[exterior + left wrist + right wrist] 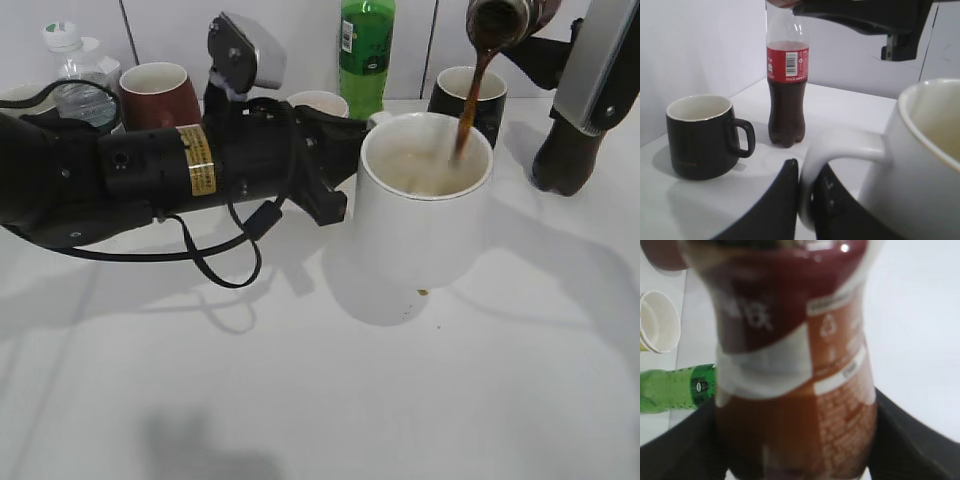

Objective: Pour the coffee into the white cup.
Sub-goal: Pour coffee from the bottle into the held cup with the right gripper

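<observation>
nearest the exterior camera lies bare white table point(330, 400), with a small brown drip just in front of the white cup point(423, 215). that cup is held upright above the table's middle, and a thin brown stream falls into its far right side from the coffee point(503, 22), whose mouth shows tipped downward at the top edge, above and slightly behind the rim. so the one relation that matters is mouth over opening: the bottle's long axis slants down toward the cup from the right, and the stream lands inside the rim but close to the wall, so any drift rightward would likely spill.

the right gripper point(795, 450) is clenched around the bottle's labelled body, its dark jaws pressing on both sides in the right wrist view; the right arm comes in high from the upper right. the left gripper point(807, 200) grasps the cup's handle point(840, 150), with its 2 fingers point(780, 200) closed on either side of the loop, and the left arm point(150, 165) reaches nearly level above the table from the left, holding the cup up. my judgement is that pouring is under way and the cup is far from full.

around them stand a dark grey mug point(702, 135), a cola bottle point(787, 95), a green bottle point(366, 50), a red-brown cup point(158, 92) and a clear water bottle point(80, 75).
</observation>
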